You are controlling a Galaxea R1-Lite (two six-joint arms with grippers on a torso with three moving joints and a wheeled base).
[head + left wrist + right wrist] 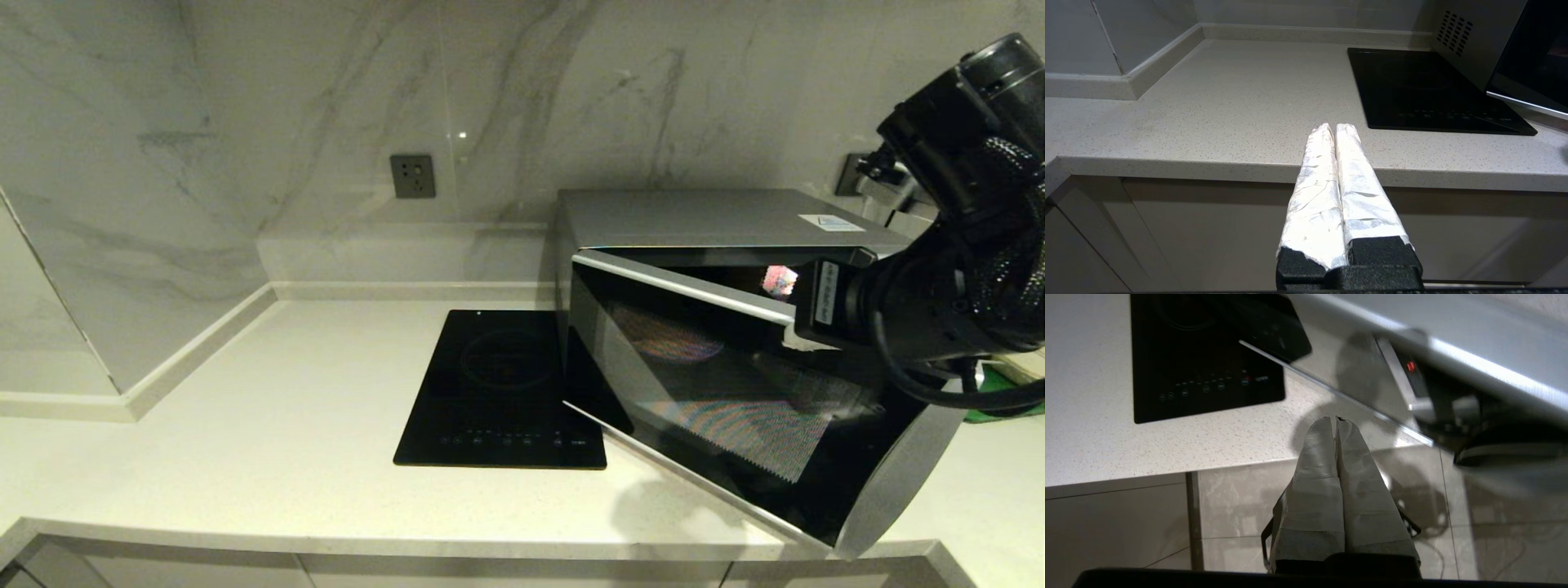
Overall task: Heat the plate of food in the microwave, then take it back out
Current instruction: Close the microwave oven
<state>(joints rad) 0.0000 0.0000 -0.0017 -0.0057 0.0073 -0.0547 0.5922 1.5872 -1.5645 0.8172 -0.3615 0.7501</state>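
Note:
The silver microwave (pixel 702 216) stands at the right of the counter with its dark glass door (pixel 735 392) swung partly open toward the front. My right arm (pixel 939 310) reaches in at the door's upper right edge. In the right wrist view my right gripper (pixel 1336 418) is shut and empty, its taped fingers together beside the door's reflective glass (pixel 1372 375). My left gripper (pixel 1335 126) is shut on nothing, parked low in front of the counter's edge. The plate of food is out of view.
A flat black cooktop (pixel 502 392) is set into the counter (pixel 286 425) just left of the microwave, and the open door overhangs its right corner. A wall socket (pixel 412 175) sits on the marble backsplash. Something green (pixel 1000 392) lies behind my right arm.

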